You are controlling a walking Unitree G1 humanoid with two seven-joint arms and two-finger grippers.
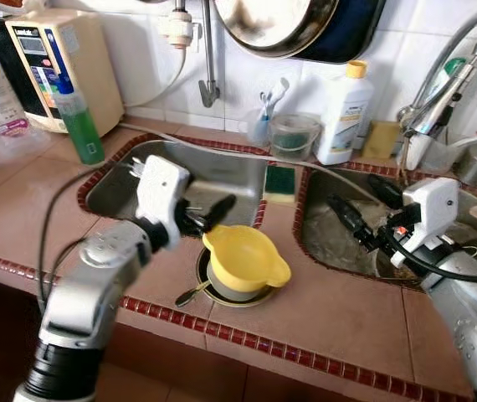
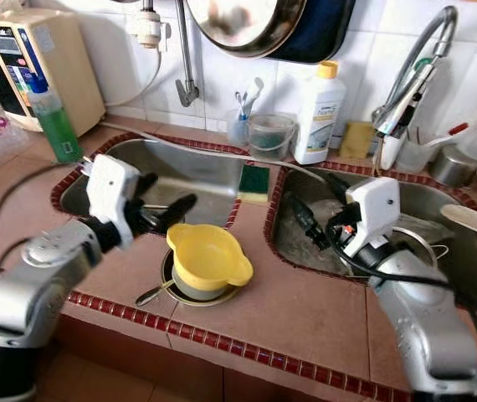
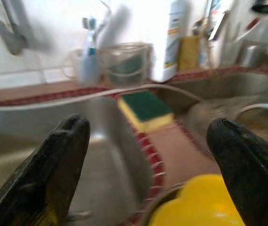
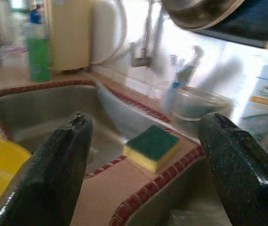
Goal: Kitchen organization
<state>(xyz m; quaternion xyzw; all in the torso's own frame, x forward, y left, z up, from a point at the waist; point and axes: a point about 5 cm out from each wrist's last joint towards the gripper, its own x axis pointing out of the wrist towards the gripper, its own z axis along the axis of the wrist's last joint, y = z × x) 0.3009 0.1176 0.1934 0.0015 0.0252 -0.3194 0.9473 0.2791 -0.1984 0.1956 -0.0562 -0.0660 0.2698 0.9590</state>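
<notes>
A yellow two-handled bowl (image 1: 245, 258) rests on a grey bowl that sits on a small plate (image 1: 222, 298), on the tiled counter between two sinks. A spoon (image 1: 192, 293) lies on the plate's left edge. My left gripper (image 1: 209, 213) is open just left of the yellow bowl, over the front rim of the left sink (image 1: 213, 172), with nothing between its fingers. Its wrist view looks past the bowl (image 3: 200, 207) to a green-and-yellow sponge (image 3: 145, 108) on the divider. My right gripper (image 1: 351, 189) hangs open and empty over the right sink (image 1: 330, 243).
Along the back wall stand a green bottle (image 1: 79, 126), a beige water appliance (image 1: 58, 63), a clear tub (image 1: 294, 134), a white detergent bottle (image 1: 345, 113) and a faucet (image 1: 448, 84). A pan (image 1: 280, 21) hangs above. A hose runs across the left sink.
</notes>
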